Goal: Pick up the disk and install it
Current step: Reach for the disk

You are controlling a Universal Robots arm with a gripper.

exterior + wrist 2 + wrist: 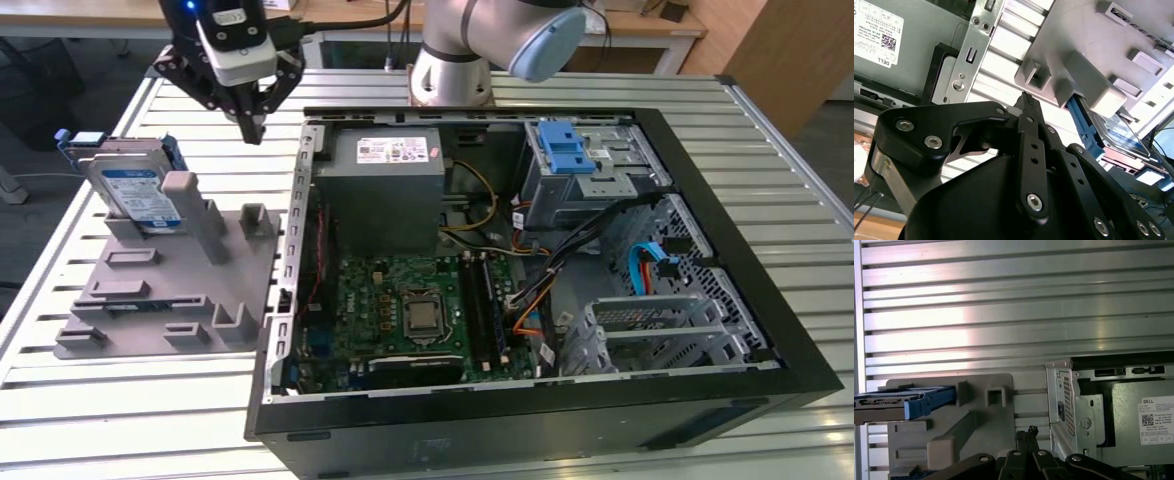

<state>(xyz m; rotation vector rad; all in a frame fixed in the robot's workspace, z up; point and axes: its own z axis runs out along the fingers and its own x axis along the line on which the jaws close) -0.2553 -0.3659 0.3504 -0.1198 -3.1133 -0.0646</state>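
While disk (pixel 140 195) sits racked, fingers (pixel 251 126) together, empty.

The black metal gripper (pixel 1027 104), built of linked and bolted bars, has its two fingers pressed together into one tip with nothing between them. Beyond that tip runs the pale ribbed aluminium table (pixel 1004 37). On it rests a grey plastic holder block (pixel 1079 45) with square sockets and raised pegs. The flat silver-grey disk (pixel 1116 132), framed by its blue plastic bracket (pixel 1083 127), sits against it, partly hidden behind a chunky grey post. On the gripper's other side are a silver steel chassis rail (pixel 973 47) with slots and screw holes and a grey metal power-supply box (pixel 909 55) bearing a white sticker.
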